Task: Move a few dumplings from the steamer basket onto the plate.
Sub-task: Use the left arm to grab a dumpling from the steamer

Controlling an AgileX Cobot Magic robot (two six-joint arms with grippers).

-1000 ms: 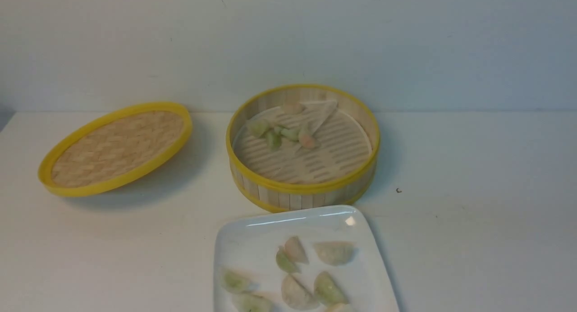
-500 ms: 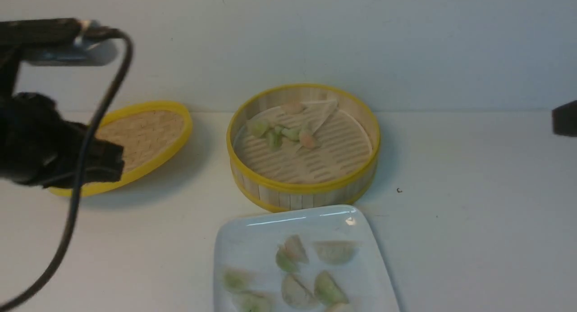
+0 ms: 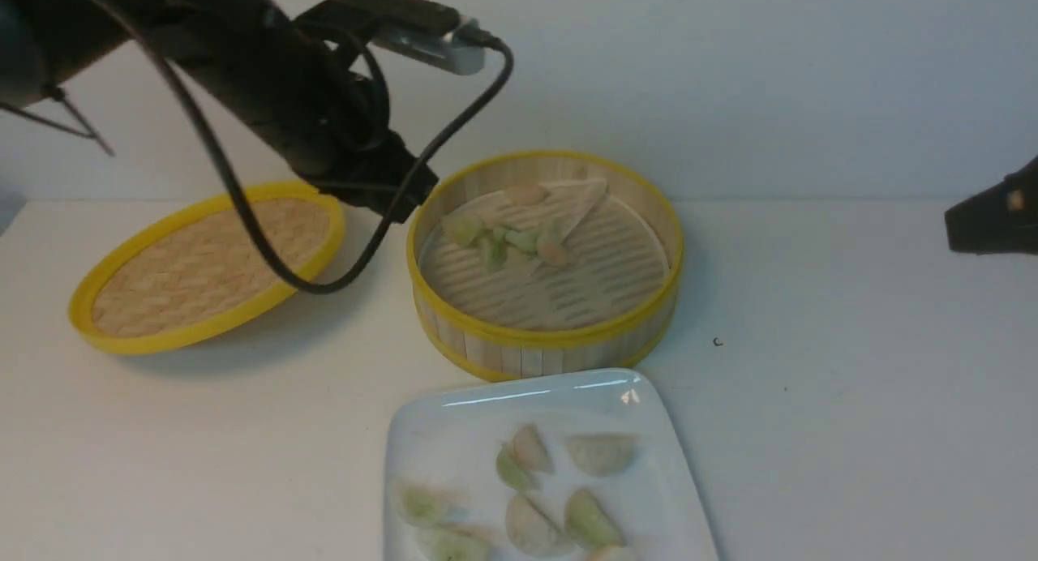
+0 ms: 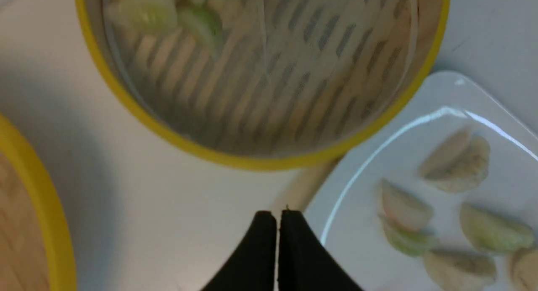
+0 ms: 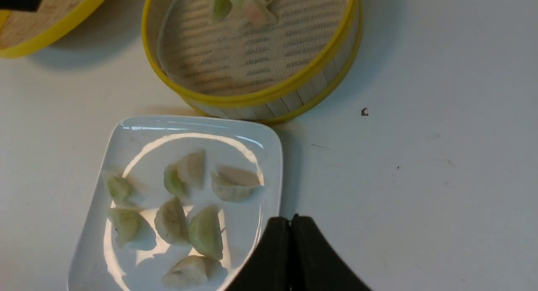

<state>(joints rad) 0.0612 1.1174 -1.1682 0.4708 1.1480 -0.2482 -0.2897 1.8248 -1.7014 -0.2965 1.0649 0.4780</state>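
steamer basket point(image 3: 527, 357) sits mid-table point(image 3: 827, 399), used as the landmark; a small cluster of dumplings point(image 3: 519, 238), green and pinkish, lies inside it on the slatted floor toward its far-left side; paper liner point(image 3: 577, 200) folded over at the basket's far side, one dumpling on it; plate point(image 3: 442, 435) just in front of the basket, its near edge cut off by the frame; several more dumplings lie on the plate, several of them touching, the others apart; woven lid point(image 3: 207, 265) left of the basket, tilted, not touching it; left gripper point(image 4: 276, 218) above the table just beside the basket's left rim, between basket and lid; its fingers are pressed together with nothing between them; black cable point(image 3: 268, 263) loops down from the left arm in front of the lid; right gripper point(image 5: 291, 222) well to the right of the basket, only its tip inside the front view; fingers closed together, nothing held; small dark speck point(image 3: 717, 342) on the table right of the basket
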